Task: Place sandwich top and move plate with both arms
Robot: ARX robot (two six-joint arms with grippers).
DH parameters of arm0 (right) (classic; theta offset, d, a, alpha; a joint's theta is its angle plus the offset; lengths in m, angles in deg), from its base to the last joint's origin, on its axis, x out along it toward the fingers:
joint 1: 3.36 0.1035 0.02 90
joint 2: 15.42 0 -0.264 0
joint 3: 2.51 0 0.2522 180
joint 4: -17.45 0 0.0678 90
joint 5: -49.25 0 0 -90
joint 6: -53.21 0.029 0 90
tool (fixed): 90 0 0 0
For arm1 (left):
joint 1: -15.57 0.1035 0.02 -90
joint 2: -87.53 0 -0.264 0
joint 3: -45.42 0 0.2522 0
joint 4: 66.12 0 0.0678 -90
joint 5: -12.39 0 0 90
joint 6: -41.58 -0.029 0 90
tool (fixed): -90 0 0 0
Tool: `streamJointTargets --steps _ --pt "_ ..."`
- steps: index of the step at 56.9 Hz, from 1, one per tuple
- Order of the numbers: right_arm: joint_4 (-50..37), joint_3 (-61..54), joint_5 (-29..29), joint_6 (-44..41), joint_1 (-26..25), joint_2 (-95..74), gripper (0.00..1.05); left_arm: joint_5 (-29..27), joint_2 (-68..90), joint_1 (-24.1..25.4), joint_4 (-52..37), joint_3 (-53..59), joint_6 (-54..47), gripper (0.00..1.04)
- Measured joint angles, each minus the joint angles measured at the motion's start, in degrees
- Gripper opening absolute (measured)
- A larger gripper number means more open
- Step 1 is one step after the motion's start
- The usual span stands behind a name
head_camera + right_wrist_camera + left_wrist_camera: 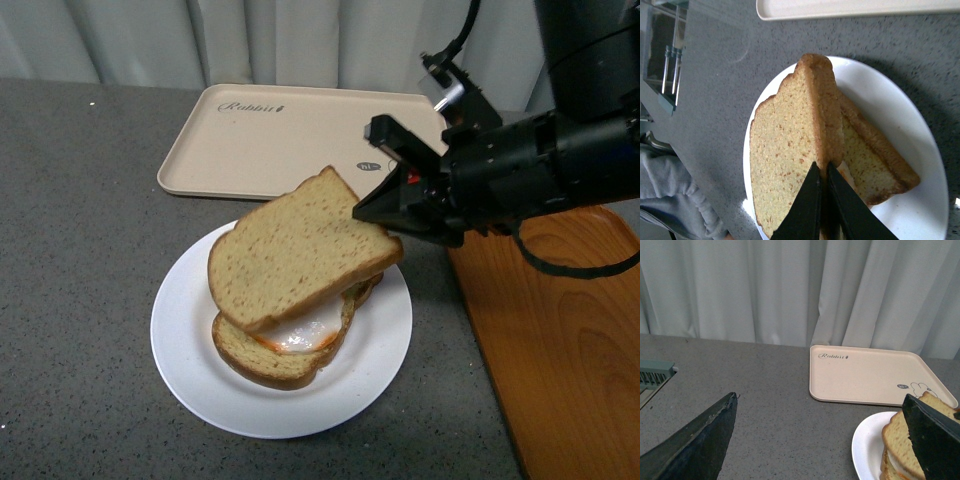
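Pinching one edge of the sandwich top (295, 250), the right gripper (368, 212) holds it tilted over the mostly hidden egg (305, 332) on the plate (190, 350), open table (80, 250) left of its rim, while the left gripper (819, 399) gapes wide.

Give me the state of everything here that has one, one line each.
Plate: resting on the table.
Bottom slice: flat on the plate.
Egg: on the bottom slice, partly covered.
Right arm: jaws shut on the top slice.
Top slice: tilted over the egg, one edge pinched.
Left arm: jaws wide open, empty.
Beige tray: flat on the table.
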Motion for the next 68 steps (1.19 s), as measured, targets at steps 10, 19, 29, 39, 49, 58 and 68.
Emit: streamJointTargets --steps 10,19,29,39,49,58,68 --pt "0.8 0.0 -1.3 -0.1 1.2 -1.2 0.02 0.0 0.0 0.0 0.0 0.0 0.0 0.98" --pt "1.1 -1.3 -2.2 -0.4 0.2 -1.3 0.02 0.0 0.0 0.0 0.0 0.0 0.0 0.98" --pt "2.6 -2.0 -3.1 -2.1 -0.6 -1.4 0.02 0.0 0.0 0.0 0.0 0.0 0.0 0.98" --pt "3.0 -3.1 -3.9 -3.0 -0.8 -1.7 0.23 0.0 0.0 0.0 0.0 0.0 0.0 0.98" --pt "0.3 -6.5 -7.0 -3.0 -3.1 1.4 0.55 0.0 0.0 0.0 0.0 0.0 0.0 0.98" --pt "-2.5 -12.3 -15.8 -4.7 -8.1 10.5 0.84 0.0 0.0 0.0 0.0 0.0 0.0 0.98" --pt "-7.3 -23.3 -28.7 -10.6 -13.5 17.2 0.95 0.0 0.0 0.0 0.0 0.0 0.0 0.98"
